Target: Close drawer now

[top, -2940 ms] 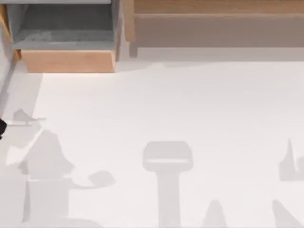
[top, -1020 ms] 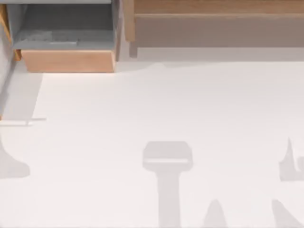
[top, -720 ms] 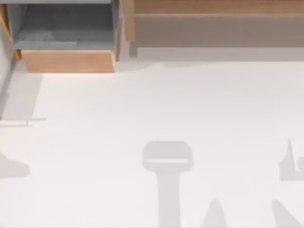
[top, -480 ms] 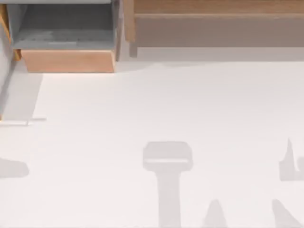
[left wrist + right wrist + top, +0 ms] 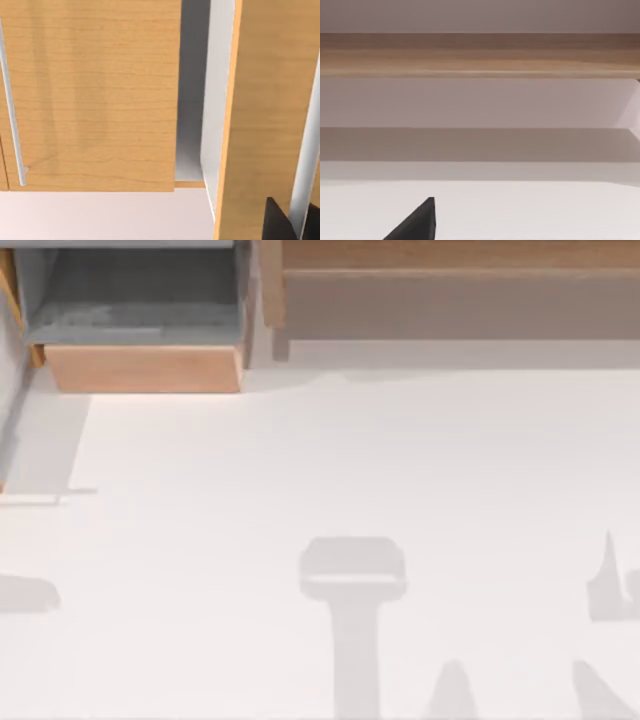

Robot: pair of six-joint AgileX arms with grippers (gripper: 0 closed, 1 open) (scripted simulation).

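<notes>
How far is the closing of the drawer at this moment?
Nothing looks done yet: in the top view the drawer stands pulled out at the picture's far left, its white side exposed. In hand: the left wrist view faces wood panels closely, a dark gripper tip at the edge. Left to do: closing the drawer at the left gripper.

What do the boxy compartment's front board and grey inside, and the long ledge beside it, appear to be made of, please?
The compartment's light-orange front board looks like matt wood or wood-grain laminate; fine horizontal grain shows on the panels in the left wrist view. Its dull grey inside looks painted or plastic, with no grain visible. The long ledge also looks wooden, its brown-grey recess smooth and matt.
</notes>
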